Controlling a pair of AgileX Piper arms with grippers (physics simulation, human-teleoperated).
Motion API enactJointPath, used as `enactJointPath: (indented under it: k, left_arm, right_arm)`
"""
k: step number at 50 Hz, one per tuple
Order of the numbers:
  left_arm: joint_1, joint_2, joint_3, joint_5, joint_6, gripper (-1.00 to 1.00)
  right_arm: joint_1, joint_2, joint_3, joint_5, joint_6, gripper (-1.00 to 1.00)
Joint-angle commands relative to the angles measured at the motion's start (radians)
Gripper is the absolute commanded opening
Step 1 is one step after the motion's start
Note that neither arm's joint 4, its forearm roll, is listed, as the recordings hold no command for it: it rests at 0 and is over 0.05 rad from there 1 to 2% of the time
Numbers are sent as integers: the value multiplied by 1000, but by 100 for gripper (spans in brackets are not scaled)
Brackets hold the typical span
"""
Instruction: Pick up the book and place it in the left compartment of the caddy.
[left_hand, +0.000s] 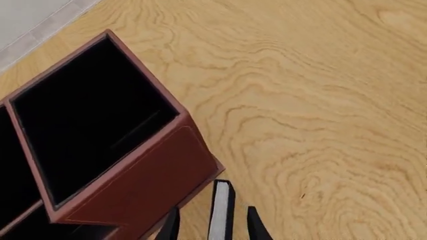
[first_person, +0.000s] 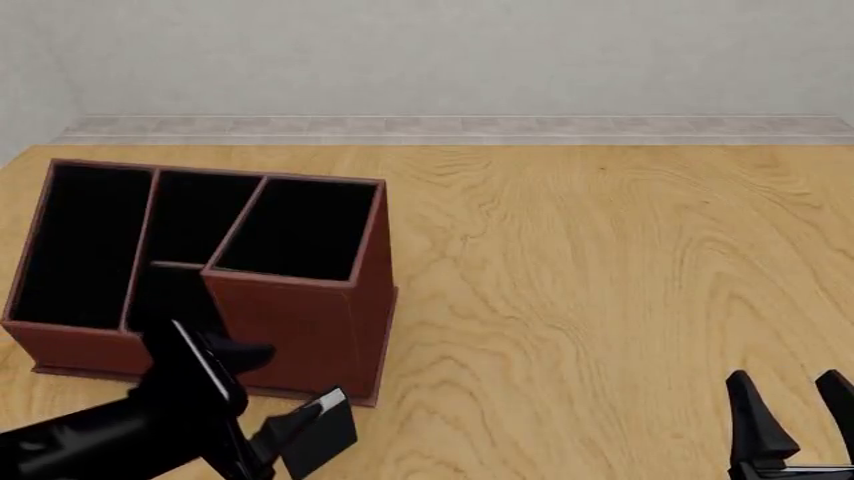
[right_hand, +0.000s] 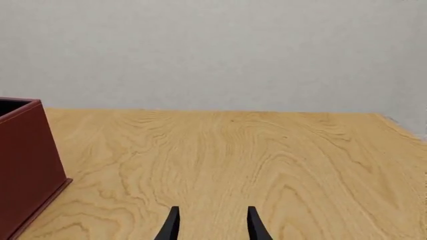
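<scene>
The caddy (first_person: 300, 320) is a reddish-brown box with a black interior at the table's left. Its left compartment (first_person: 80, 245) is the long slot at the far left end. The book (first_person: 327, 435), thin and black with a white page edge, stands on edge just in front of the caddy's taller right section. In the left wrist view the book (left_hand: 220, 212) sits between the fingers of my left gripper (left_hand: 213, 225), with wood showing on both sides, so the jaws are open. My right gripper (first_person: 794, 405) is open over bare table at the front right.
The taller compartment (left_hand: 93, 115) lies close beside the left gripper. The caddy's right wall (right_hand: 23, 165) shows at the edge of the right wrist view. A pale wall (first_person: 441, 60) borders the table's far edge.
</scene>
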Motion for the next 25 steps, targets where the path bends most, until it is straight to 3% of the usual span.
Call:
enactJointPath:
  k: [1, 25]
  left_arm:
    - [-12, 31, 17, -13, -21, 100]
    - [9, 96, 60, -69, -38, 100]
  right_arm:
    - [-1, -2, 0, 3, -4, 100]
    - [-3, 5, 0, -4, -3, 100]
